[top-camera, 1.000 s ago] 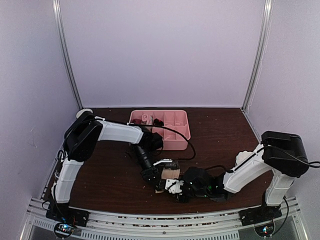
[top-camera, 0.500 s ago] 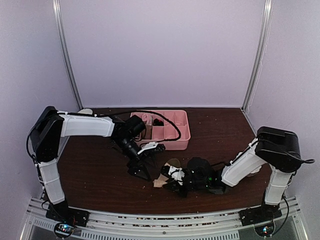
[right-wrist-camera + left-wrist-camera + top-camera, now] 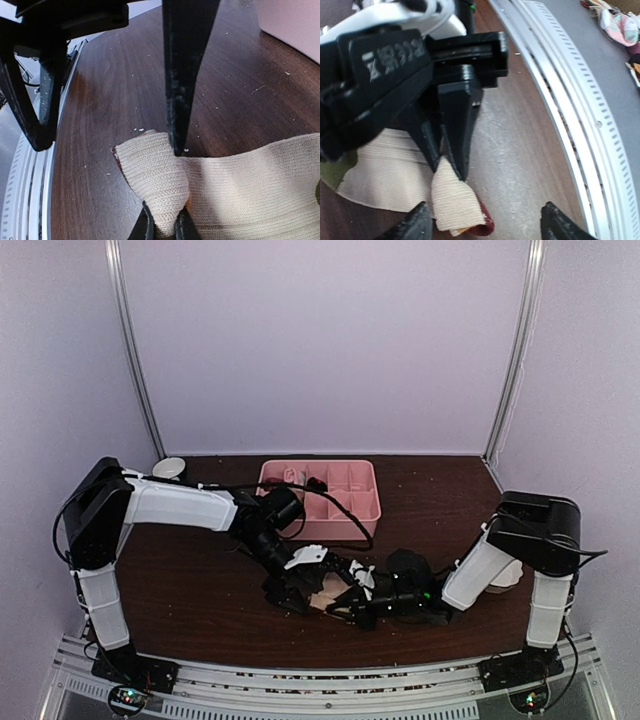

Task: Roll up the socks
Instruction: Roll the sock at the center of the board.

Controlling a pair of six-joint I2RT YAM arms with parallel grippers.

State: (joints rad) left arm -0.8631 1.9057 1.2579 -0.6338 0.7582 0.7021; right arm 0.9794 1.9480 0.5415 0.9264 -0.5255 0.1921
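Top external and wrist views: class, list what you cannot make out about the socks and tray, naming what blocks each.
- Beige sock: its far end runs off the right edge of the right wrist view, and the arms mostly cover it in the top view.
- Second sock: not identifiable in any view.
- Pink tray contents: too small in the top view.
- Left gripper: fingertips cut by the left wrist view's bottom edge.

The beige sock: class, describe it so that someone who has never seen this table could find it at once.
On the dark wooden table, look in front of the pink tray, toward the near edge. The beige sock lies there, its folded end pinched by the right claw. Its pale ribbed knit sets it apart from the black claw and dark wood.
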